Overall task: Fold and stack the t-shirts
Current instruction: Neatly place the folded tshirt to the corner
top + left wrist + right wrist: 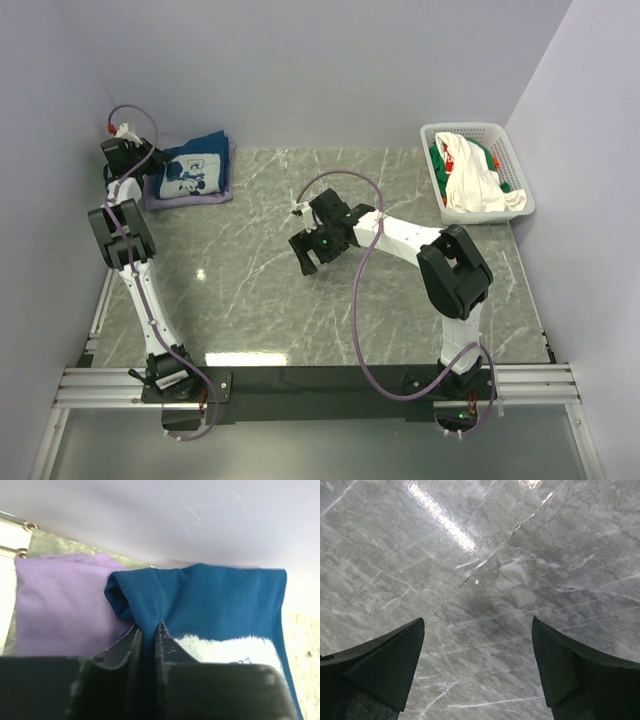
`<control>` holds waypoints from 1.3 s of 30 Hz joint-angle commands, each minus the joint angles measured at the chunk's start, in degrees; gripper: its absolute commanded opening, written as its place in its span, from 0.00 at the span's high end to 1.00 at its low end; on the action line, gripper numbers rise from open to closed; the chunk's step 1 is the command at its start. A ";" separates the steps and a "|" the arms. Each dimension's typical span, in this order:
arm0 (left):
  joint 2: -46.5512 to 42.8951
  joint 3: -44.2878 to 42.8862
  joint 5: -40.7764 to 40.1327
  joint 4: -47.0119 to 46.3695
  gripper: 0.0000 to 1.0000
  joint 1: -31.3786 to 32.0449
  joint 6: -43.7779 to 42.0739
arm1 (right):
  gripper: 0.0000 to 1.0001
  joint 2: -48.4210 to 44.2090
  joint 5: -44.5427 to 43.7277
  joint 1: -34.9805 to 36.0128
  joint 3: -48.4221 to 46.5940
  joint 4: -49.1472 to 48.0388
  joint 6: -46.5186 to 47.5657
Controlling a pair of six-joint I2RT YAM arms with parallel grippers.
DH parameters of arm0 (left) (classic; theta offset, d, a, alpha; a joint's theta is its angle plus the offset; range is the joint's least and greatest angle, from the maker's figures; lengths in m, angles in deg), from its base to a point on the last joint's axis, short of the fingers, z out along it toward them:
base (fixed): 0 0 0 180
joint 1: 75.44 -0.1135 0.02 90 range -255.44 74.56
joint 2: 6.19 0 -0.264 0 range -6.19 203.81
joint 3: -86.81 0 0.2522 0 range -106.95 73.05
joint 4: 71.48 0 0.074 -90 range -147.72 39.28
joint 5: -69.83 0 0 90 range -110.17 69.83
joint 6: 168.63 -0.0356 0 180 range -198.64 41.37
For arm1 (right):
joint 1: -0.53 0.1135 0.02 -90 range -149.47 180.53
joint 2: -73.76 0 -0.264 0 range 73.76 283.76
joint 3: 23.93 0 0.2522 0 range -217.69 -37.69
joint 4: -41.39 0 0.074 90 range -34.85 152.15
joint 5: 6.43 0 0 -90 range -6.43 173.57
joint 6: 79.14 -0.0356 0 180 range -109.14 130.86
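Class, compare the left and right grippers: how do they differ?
The left gripper pinches a navy tee fold, jaws nearly together; the right gripper holds nothing, jaws wide. The left sits at the table far-left corner; the right hangs over mid-table. Both have dark fingers.

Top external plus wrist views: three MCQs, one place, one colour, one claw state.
1. Where does the white plastic lattice basket stand?
A) far right corner
B) far left corner
C) table centre

2. What colour is the folded t-shirt under the dark navy-blue cloth t-shirt?
A) green
B) pale lavender
C) red

3. The left claw is:
A) open over marble
B) shut on the basket
C) shut on a navy t-shirt fold

1 A: the top view shows it far right, at the back.
2 B: lavender edges show beneath the navy one.
3 C: the left wrist view shows its fingers pinching a navy ridge.
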 commanded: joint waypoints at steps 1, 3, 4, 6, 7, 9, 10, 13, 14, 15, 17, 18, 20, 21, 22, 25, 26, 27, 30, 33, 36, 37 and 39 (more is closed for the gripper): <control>-7.24 3.58 2.58 -7.13 0.95 -0.13 -3.23 | 0.07 0.48 1.16 0.65 -2.45 0.01 0.20; -9.35 8.65 1.88 -11.16 0.99 -0.13 -5.69 | 0.07 0.66 1.25 0.64 -2.62 0.27 0.29; -11.45 10.43 1.79 -12.58 0.99 0.05 -6.57 | 0.07 0.75 1.43 0.82 -2.54 0.27 0.20; -13.66 14.38 1.00 -16.00 0.99 0.05 -9.12 | 0.07 0.66 1.52 0.82 -2.36 0.18 0.29; -14.02 15.01 0.65 -16.46 0.99 0.22 -9.99 | 0.07 0.66 1.61 0.82 -2.36 0.18 0.20; -14.72 16.42 -0.14 -18.12 0.99 0.22 -11.67 | 0.07 0.66 1.61 0.91 -2.28 0.27 0.29; -14.72 16.60 -0.41 -18.30 0.99 0.14 -12.37 | 0.07 0.75 1.61 0.91 -2.27 0.10 0.20; -14.11 16.16 -0.67 -18.83 0.94 0.22 -14.04 | 0.07 0.75 1.61 0.82 -2.27 0.18 0.29; -13.76 15.55 -0.67 -18.31 0.90 0.31 -15.00 | 0.07 0.66 1.69 0.91 -2.27 0.18 0.20; -12.54 13.81 -1.02 -17.35 0.85 0.49 -15.71 | 0.07 0.75 1.61 0.91 -2.27 0.18 0.29; -10.78 10.73 -2.95 -12.08 0.81 0.58 -17.03 | 0.07 0.75 1.61 0.91 -2.36 0.53 0.29; -8.94 7.93 -4.09 -10.59 0.74 0.58 -16.95 | 0.07 0.75 1.43 0.91 -2.45 0.62 0.38; -7.52 5.28 -7.17 -6.12 0.69 0.23 -16.68 | 0.07 0.57 1.17 0.91 -2.54 0.62 0.47; -6.65 3.52 -7.78 -5.05 0.60 -0.04 -16.25 | 0.07 0.31 1.08 0.91 -2.45 0.62 0.38; -6.72 3.25 -8.75 -4.51 0.55 -0.48 -15.37 | 0.07 0.22 0.90 0.91 -2.28 0.71 0.47; -9.09 4.91 -10.43 -4.77 0.44 -1.18 -14.92 | 0.07 -0.48 0.82 0.91 -1.66 0.54 0.47; -9.79 5.26 -9.73 -4.51 0.43 -1.27 -15.01 | 0.07 -0.66 0.73 0.91 -1.57 0.62 0.55; -11.54 5.35 -9.20 -3.46 0.43 -1.36 -14.93 | 0.07 -1.01 0.64 0.91 -1.48 0.62 0.47; -16.81 8.68 -6.31 -3.18 0.44 -1.36 -12.82 | 0.07 -1.62 0.29 0.91 -1.13 0.54 0.47; -23.58 16.93 -1.82 -6.25 0.45 -0.48 -10.01 | 0.07 -2.41 0.55 0.73 -0.52 0.01 0.47; -28.60 24.41 0.29 -7.93 0.49 1.27 -7.99 | 0.07 -2.94 1.69 0.65 -0.08 -0.26 0.47; -29.22 25.64 0.73 -8.02 0.50 1.71 -7.46 | 0.07 -3.03 2.13 0.38 0.01 -0.26 0.47; -29.67 28.37 1.00 -8.20 0.51 2.94 -5.79 | 0.07 -2.86 4.32 -0.40 -0.08 0.01 0.03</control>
